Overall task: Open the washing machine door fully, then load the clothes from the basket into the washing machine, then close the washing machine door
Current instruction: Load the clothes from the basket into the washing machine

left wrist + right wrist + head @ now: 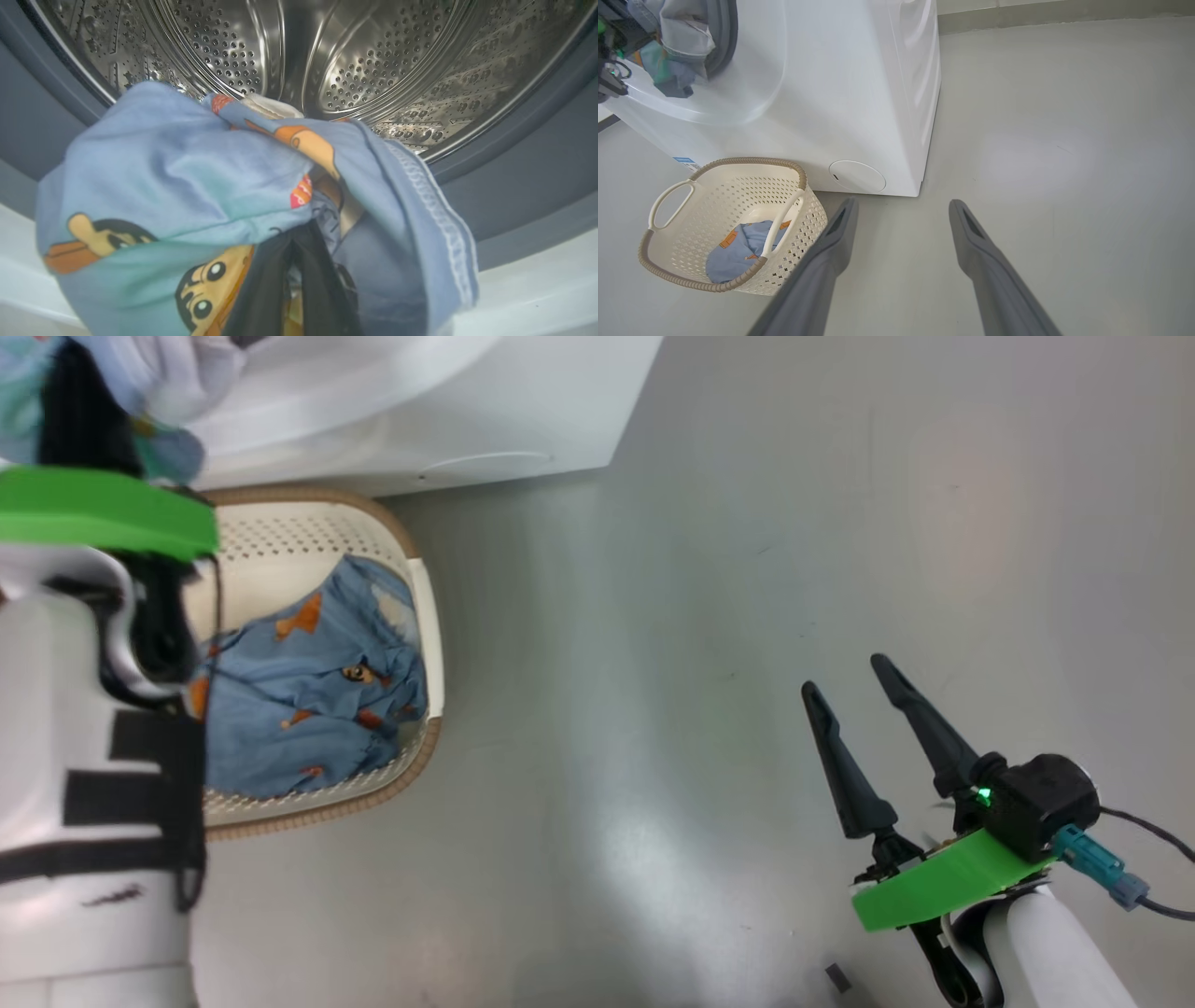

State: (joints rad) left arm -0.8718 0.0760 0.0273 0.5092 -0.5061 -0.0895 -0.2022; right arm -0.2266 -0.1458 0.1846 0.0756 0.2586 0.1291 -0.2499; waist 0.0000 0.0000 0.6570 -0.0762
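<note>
Fabric is bunched in our left gripper (295, 261): its two dark fingers are pinched together on a light-blue printed garment (187, 177). The garment drapes over them at the mouth of the washing machine (859, 93), just before the steel drum (289, 56) and the grey-blue gasket (537, 149). Our right gripper (845, 677) hangs with its fingers spread wide and nothing between them, well apart from the machine.

We see the basket (428, 616) just beside the machine's front, with another blue printed garment (317, 709) lying in it. Our pale left forearm (84, 756) covers the basket's left part in the head view. A round service flap (857, 176) sits low on the machine's white front. The floor (709, 569) is smooth and grey.
</note>
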